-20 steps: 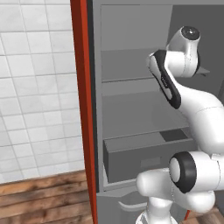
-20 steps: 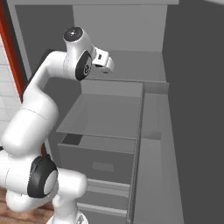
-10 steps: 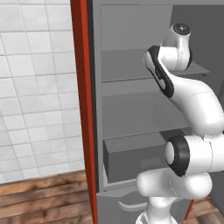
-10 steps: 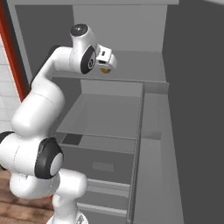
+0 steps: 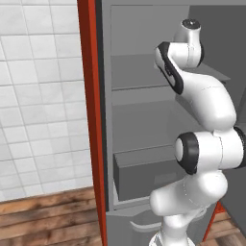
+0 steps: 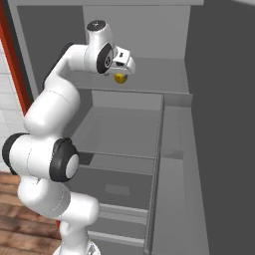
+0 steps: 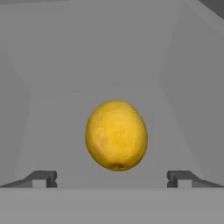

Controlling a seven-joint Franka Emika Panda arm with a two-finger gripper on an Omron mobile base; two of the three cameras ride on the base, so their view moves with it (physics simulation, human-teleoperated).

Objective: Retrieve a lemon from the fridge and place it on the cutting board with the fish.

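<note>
Hand — fingers apart | lemon on fridge shelf — untouched

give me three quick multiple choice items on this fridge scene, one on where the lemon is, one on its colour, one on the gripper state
1. Where does the lemon lie?
A. on a fridge shelf, ahead of the gripper
B. in the pulled-out drawer
C. on the wooden floor

2. What colour is the lemon?
A. green
B. yellow
C. red

3. How is the gripper?
A. shut on the lemon
B. shut and empty
C. open, fingers wide to either side

Answers:
1 A: the hand view shows it resting on the grey shelf just beyond the fingertips, and the right base view shows it below the hand at the upper shelf.
2 B: its skin is plainly yellow in both views.
3 C: the two tips stand far apart with the lemon between and beyond them, untouched.
</note>
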